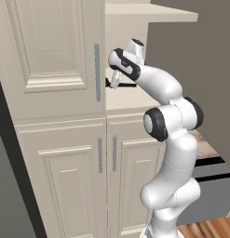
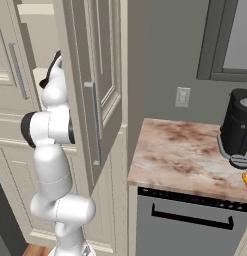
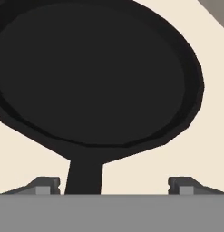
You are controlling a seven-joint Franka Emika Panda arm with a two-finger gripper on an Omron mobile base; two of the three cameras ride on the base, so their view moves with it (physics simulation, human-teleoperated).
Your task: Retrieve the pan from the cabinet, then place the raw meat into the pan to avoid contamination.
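Note:
The black pan (image 3: 90,72) lies on the cream shelf (image 3: 145,172) inside the cabinet (image 1: 56,139), whose upper right door (image 2: 97,75) stands swung out. In the hand view its handle (image 3: 84,174) runs down between my fingertips (image 3: 45,185), nearer the left one and touching neither. My gripper (image 3: 113,186) is open, spread wide just above the handle. From the left base view, the gripper (image 1: 115,80) reaches into the upper compartment over the thin black handle (image 1: 128,85). The raw meat (image 2: 244,179), a tiny orange piece, lies at the right end of the marble counter (image 2: 180,155).
A black appliance (image 2: 240,122) stands on the counter's right end with a small grey-rimmed dish (image 2: 239,161) at its foot, beside the meat. A dark grey dishwasher front (image 2: 187,220) sits below the counter. The upper left cabinet door (image 1: 51,56) and both lower doors are closed.

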